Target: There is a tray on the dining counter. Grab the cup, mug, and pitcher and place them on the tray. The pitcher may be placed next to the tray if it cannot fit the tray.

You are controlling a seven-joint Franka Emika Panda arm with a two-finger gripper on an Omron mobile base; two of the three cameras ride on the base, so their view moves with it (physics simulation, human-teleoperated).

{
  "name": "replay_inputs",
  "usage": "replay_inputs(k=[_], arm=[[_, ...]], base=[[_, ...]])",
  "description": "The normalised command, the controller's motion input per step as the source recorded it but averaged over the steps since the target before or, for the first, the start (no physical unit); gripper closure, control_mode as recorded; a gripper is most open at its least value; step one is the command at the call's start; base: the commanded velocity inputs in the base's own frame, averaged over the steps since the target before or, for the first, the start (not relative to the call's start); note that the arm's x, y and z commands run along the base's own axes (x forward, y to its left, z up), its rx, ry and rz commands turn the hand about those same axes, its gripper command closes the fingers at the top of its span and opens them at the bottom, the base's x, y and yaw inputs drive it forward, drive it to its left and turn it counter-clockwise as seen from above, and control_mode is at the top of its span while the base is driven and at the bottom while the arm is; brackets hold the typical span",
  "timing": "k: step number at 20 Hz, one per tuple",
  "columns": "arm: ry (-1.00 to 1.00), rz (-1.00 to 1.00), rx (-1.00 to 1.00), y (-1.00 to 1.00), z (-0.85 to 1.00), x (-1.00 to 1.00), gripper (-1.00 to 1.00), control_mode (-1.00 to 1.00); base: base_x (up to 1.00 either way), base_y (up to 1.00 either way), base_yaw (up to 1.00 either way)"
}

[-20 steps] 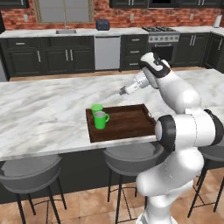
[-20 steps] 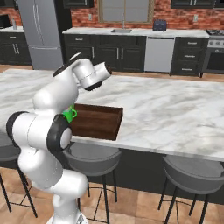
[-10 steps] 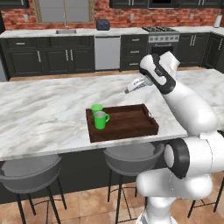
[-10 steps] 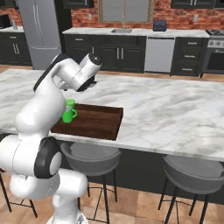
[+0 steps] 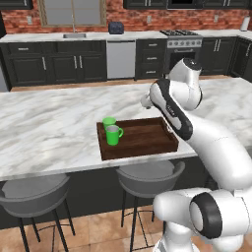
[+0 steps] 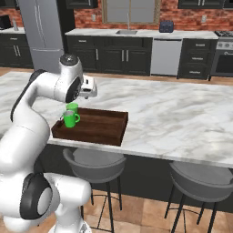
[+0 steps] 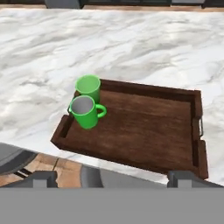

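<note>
White grey-veined dining counter (image 5: 49, 128), three grey stools (image 5: 147, 177) below. One dark brown wooden tray (image 7: 144, 131) near the front edge, holding one handleless green cup (image 7: 88, 87) and one green loop-handled mug (image 7: 85, 111), touching, at one end. Gripper (image 7: 111, 177) spread wide, empty, above the tray.

One tray (image 7: 144, 131) sits on one dining counter (image 5: 49, 128), with one cup (image 7: 89, 87) and one mug (image 7: 85, 112) at the tray's left end. Three stools (image 5: 147, 177) stand at the counter's near side.
</note>
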Motion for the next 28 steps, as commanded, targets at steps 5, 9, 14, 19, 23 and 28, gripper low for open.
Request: replay_inputs(k=[5,9,14,19,23,28], arm=[[0.02,-0.38,-0.07,-0.09,0.14,-0.46,-1.00,-1.00],[0.01,-0.14,-0.04,0.00,0.16,-0.26,-1.00,-1.00],[0.02,-0.04,-0.02,0.00,0.13,-0.29,-1.00,-1.00],[0.00,0.12,0.00,-0.19,0.04,-0.45,-1.00,-1.00],[0.00,0.21,0.00,-0.31,0.00,-0.68,-1.00,-1.00],[0.00,0.01,0.00,-0.19,0.05,-0.82,-1.00,-1.00]], base=[[0.00,0.00,0.00],[0.00,0.00,0.00],[0.00,0.00,0.00],[0.00,0.00,0.00],[0.00,0.00,0.00],[0.00,0.00,0.00]])
